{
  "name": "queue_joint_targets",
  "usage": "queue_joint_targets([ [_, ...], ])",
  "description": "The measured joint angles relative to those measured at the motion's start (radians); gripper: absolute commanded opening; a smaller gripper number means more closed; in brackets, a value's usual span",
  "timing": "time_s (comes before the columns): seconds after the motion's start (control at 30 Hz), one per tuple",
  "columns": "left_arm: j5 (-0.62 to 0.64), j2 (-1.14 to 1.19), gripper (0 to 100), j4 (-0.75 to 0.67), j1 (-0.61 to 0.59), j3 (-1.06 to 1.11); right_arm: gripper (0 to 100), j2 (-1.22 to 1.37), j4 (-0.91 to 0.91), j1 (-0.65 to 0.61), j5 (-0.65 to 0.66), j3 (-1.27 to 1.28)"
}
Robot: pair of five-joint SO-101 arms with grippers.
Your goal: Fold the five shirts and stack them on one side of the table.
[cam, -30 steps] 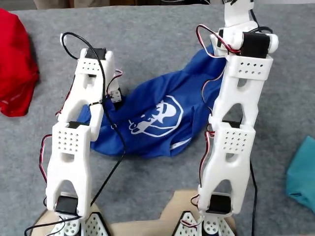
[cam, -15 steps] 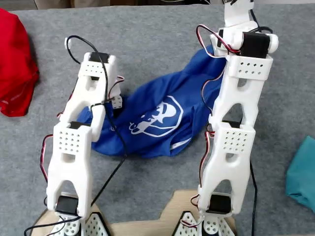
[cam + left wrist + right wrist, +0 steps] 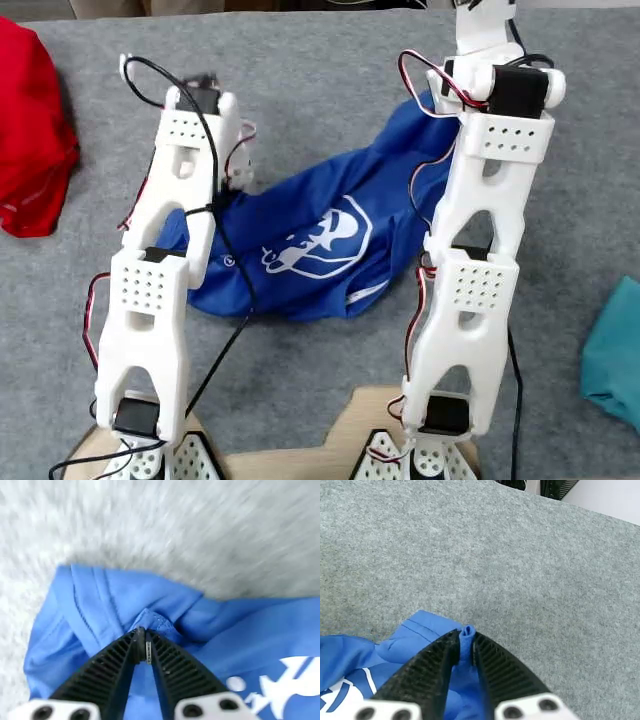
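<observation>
grey felt tabletop point(image 3: 330, 80) | wooden base board point(image 3: 290, 465) under arm mounts

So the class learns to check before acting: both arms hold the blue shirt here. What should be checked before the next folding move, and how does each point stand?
1. Left fingers shut on a fold of the blue shirt: ok.
2. Right fingers shut on the shirt's edge: ok.
3. Shirt spread flat for folding: not ok, it lies bunched.
4. Bare table beyond the shirt to lay it out: ok.
5. Red shirt and teal shirt lie apart from it: ok.
</observation>
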Motion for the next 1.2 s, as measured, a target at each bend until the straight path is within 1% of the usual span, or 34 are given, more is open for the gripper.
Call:
queue_joint_targets([
  [0.2, 0.0, 0.0, 2, 0.002, -0.008, -0.18, 0.5, 0.0, 0.0, 0.0, 0.0, 0.0],
  [0.4, 0.0, -0.069, 2, 0.002, -0.086, -0.339, 0.5, -0.002, 0.0, -0.002, -0.046, 0.0],
  [0.5, 0.002, -0.146, 2, 0.002, -0.106, -0.382, 0.5, -0.015, 0.0, -0.017, -0.092, 0.0],
  [0.6, 0.0, -0.218, 2, 0.002, -0.104, -0.408, 0.5, -0.066, -0.008, -0.017, -0.187, 0.0],
  [0.7, 0.0, -0.29, 2, 0.002, -0.103, -0.431, 0.5, -0.141, -0.063, -0.023, -0.258, 0.0],
  [0.87, 0.0, -0.43, 2, 0.002, -0.103, -0.437, 0.5, -0.338, -0.161, -0.046, -0.313, 0.0],
  [0.9, -0.008, -0.46, 2, 0.002, -0.103, -0.437, 0.5, -0.382, -0.18, -0.049, -0.327, 0.0],
  [1.0, -0.1, -0.552, 2, 0.002, -0.103, -0.437, 0.5, -0.506, -0.227, -0.049, -0.376, 0.0],
  [1.1, -0.15, -0.654, 2, 0.002, -0.104, -0.437, 0.5, -0.612, -0.279, -0.049, -0.413, -0.008],
  [1.2, -0.196, -0.772, 2, 0.002, -0.153, -0.437, 0.5, -0.709, -0.33, -0.049, -0.423, -0.012],
])
